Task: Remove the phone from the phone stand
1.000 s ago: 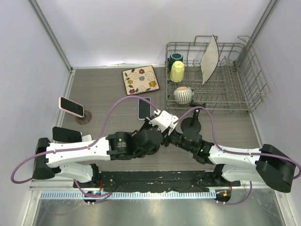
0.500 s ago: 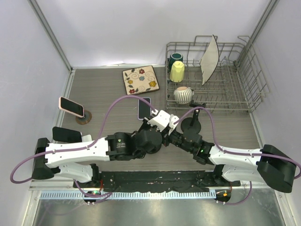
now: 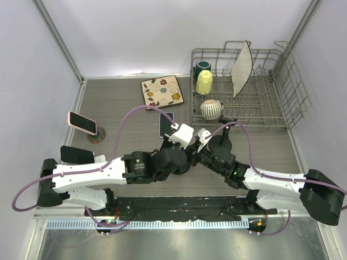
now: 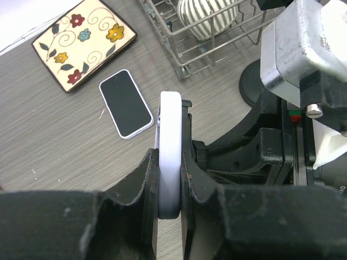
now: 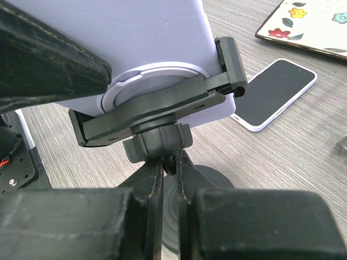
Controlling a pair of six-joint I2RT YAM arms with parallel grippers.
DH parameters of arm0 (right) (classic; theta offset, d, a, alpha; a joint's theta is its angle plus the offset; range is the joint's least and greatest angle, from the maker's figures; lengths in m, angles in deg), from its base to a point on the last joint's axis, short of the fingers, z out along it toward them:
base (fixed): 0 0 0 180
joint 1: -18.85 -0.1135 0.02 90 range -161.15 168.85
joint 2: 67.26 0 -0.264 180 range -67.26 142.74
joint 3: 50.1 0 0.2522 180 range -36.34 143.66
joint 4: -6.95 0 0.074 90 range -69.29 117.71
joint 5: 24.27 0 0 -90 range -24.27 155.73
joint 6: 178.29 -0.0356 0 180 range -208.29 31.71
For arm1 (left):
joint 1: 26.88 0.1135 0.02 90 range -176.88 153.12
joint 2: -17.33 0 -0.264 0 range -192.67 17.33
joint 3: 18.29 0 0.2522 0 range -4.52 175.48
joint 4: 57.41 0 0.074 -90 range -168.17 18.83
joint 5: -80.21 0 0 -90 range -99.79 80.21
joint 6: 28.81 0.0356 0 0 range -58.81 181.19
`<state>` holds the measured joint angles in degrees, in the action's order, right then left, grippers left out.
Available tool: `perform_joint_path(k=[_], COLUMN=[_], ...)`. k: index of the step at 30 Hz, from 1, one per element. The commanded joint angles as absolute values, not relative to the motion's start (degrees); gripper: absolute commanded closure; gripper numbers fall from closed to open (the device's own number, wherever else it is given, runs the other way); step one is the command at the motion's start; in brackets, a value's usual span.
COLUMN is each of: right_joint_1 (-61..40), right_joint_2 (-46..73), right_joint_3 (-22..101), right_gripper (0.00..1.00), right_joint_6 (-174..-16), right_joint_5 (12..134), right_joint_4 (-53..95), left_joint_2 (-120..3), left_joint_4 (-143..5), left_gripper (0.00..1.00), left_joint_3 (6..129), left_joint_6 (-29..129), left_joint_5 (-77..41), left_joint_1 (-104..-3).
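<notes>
Both arms meet at the phone stand [image 5: 157, 111]: right gripper [image 5: 169, 173] clamped on its stem to steady it, left gripper [image 4: 169, 162] pinching the phone [image 4: 171, 119], seated in its cradle, to pull it free.

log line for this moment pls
left gripper: shut on phone edge | right gripper: shut on stand neck | phone: in stand clamp, not yet out
</notes>
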<state>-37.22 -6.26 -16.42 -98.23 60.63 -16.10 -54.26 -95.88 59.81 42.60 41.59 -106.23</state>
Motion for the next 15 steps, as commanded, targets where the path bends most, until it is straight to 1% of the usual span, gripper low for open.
perform_joint_path(k=[1,3,4,6,7,8,9,11,12,14,15], right_joint_1=[-32.56,-32.56,-32.65,-32.56,-32.56,-32.56,-32.56,-32.74,-32.57,-32.65,-32.74], right_joint_2=[-6.87,-7.05,-7.31,-7.4,-7.58,-7.66,-7.84,-8.02,-8.1,-8.28,-8.28], right_joint_3=[-17.8,-17.62,-17.53,-17.36,-17.27,-17.27,-17.27,-17.18,-17.18,-17.18,-17.18], right_gripper=[0.99,0.99,0.99,0.99,0.99,0.99,0.99,0.99,0.99,0.99,0.99], right_joint_6=[-101.92,-101.83,-101.74,-101.48,-101.56,-101.56,-101.56,-101.56,-101.48,-101.3,-101.04], right_joint_5=[49.29,50.34,50.7,51.75,52.8,53.33,53.86,55.09,55.53,57.2,57.64], right_joint_4=[-13.39,-13.21,-12.86,-12.77,-12.95,-12.86,-12.95,-12.86,-12.86,-12.86,-12.95], left_joint_2=[-50.43,-51.57,-52.01,-53.5,-53.94,-54.29,-54.65,-54.3,-53.6,-52.72,-51.93], left_joint_4=[-96.75,-93.51,-92.19,-88.16,-86.83,-85.51,-82.54,-79.01,-74.73,-71.44,-67.52], left_gripper=[0.96,0.82,0.69,0.54,0.41,0.37,0.29,0.22,0.18,0.15,0.14], left_joint_3=[59.55,59.2,59.02,58.67,58.58,58.41,57.97,56.92,55.17,53.14,51.48], left_joint_6=[42.2,44.04,44.84,47.2,48.09,49.14,51.07,53.36,54.68,58.63,59.69], left_joint_5=[43.74,42.25,41.81,41.54,41.54,41.54,41.71,41.8,41.54,40.14,38.92], left_joint_1=[-106.86,-106.86,-106.86,-106.86,-106.86,-106.86,-106.86,-106.86,-106.86,-106.68,-106.42])
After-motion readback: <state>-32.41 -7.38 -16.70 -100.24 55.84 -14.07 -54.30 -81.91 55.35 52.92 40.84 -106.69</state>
